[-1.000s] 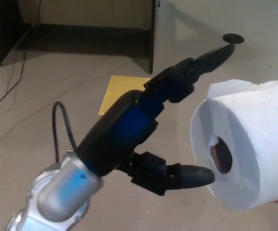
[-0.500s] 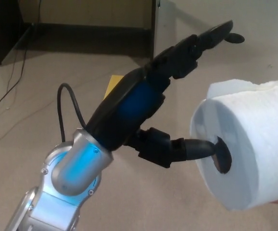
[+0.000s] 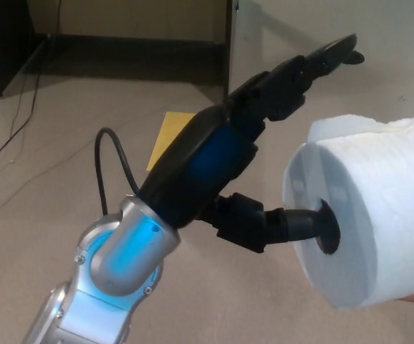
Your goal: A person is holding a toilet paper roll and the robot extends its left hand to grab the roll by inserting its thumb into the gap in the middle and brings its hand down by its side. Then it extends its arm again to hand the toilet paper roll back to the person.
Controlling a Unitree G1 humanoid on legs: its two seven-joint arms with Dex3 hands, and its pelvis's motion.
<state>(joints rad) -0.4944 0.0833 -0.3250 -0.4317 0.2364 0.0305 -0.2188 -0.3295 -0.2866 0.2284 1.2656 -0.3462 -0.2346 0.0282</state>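
White toilet paper roll [image 3: 379, 222] is at right, held up above the beige floor [image 3: 42, 208]. My left hand [image 3: 214, 161] is open, not gripping: thumb [image 3: 300, 223] pushed into the roll's centre hole, fingers [image 3: 314, 61] extended above, clear of the paper. Yellow sheet [image 3: 170, 136] lies on the floor behind.

Soft matt paper toilet paper roll [image 3: 379, 215]; glossy black plastic left hand [image 3: 214, 168]

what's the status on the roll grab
Left hand open, thumb in the toilet paper roll core. Fingers above, not closed. Right hand out of view. Nothing in the way.
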